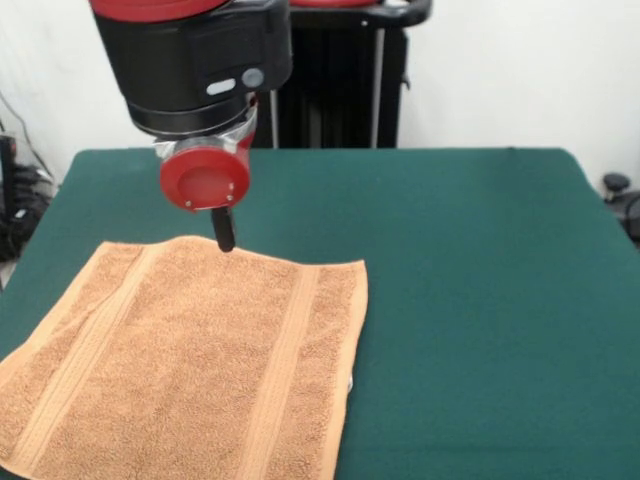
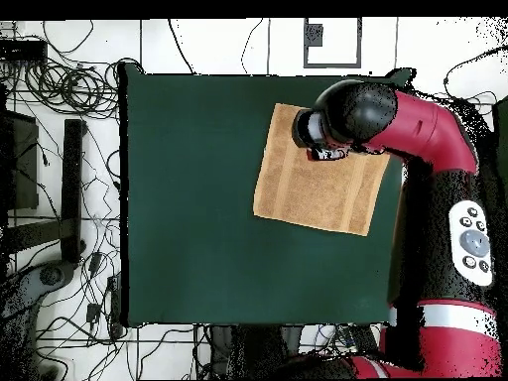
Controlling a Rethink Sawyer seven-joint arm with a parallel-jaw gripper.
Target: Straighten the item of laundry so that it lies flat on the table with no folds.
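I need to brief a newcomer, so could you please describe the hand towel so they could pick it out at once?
Start from the dark green table. Under the red and black arm, at the front view's lower left, lies the hand towel. It is light orange-tan terry cloth, spread flat, crossed by two woven bands, and the only cloth there.

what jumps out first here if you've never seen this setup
The red and black arm looms largest, coming down at the front view's top left with its gripper at the towel's far edge. Next is the orange-tan towel, spread out at the green table's near left corner. From overhead, the arm covers one of the towel's corners.
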